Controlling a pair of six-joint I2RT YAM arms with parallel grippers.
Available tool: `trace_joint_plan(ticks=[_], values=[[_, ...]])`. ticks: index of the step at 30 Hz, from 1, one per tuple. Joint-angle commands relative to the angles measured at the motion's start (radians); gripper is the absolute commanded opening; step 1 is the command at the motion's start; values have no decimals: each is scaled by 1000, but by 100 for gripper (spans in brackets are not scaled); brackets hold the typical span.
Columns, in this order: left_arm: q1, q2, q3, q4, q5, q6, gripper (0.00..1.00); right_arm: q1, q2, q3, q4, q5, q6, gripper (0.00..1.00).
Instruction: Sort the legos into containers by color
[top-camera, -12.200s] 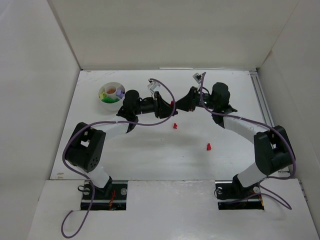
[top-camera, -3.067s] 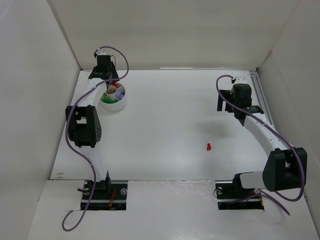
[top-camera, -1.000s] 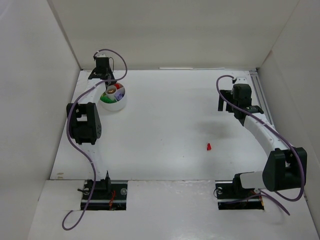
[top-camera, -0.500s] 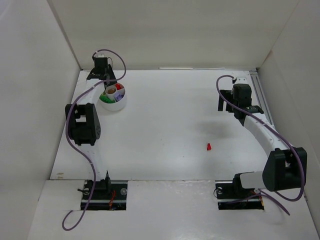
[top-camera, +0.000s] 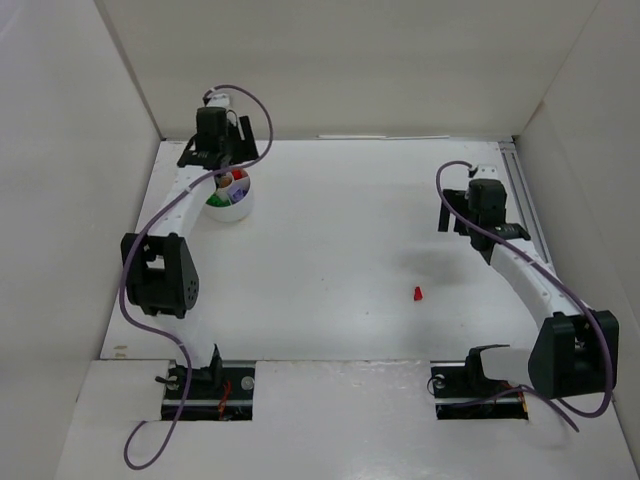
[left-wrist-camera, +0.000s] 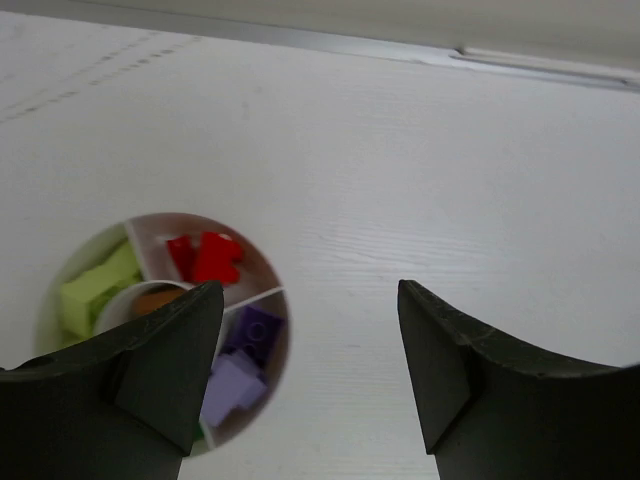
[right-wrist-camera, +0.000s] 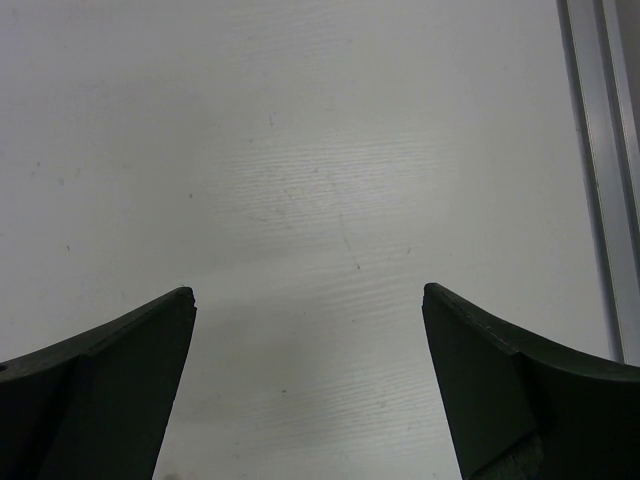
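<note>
Since half a second ago we see the left gripper (left-wrist-camera: 310, 295) shift a little to the right at the far left of the table (top-camera: 330, 250), and its elbow drops lower. The right arm slides slightly toward the right edge. The loose red brick (top-camera: 417, 293) has not moved.

Left gripper is spread wide, nothing between the fingers. It hangs above the dish (top-camera: 232, 210). In the left wrist view the dish sits low left, partly behind the left finger (left-wrist-camera: 150, 370).

In the dish:
- red bricks (left-wrist-camera: 205, 258) in the far compartment
- lime-yellow brick (left-wrist-camera: 95, 290) in the left compartment
- purple bricks (left-wrist-camera: 245, 350) in the right compartment
- an orange piece (left-wrist-camera: 155, 298) in the centre cup
- a green patch (top-camera: 213, 199) on the near-left side; we cannot count the pieces

Right gripper (right-wrist-camera: 307, 292) is also spread, empty, over bare table beside the metal rail (right-wrist-camera: 590, 150). It is well apart from the loose red brick, which lies on the open table nearer the arm bases.
</note>
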Motion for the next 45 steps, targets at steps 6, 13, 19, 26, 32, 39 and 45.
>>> trace_joint_plan(ticks=[6,13,19,26,32,39,45], values=[[-328,3,-60,34,144,53,67,-83,-25,-33,51,72,112,100],[-645,115,0,-32,87,92,73,-238,-126,-106,-52,121,293,100],[-804,189,0,-9,164,101,75,-251,-261,-106,-98,169,307,100],[-950,209,-9,-9,132,63,76,-251,-270,-128,-98,89,255,100],[-1012,298,18,-9,58,-13,75,-251,-270,-138,-98,77,225,100],[-1031,359,69,-9,7,-105,67,-251,-310,-172,-79,77,225,100],[-1061,390,95,-18,-20,-117,65,-251,-310,-172,-70,54,225,100]])
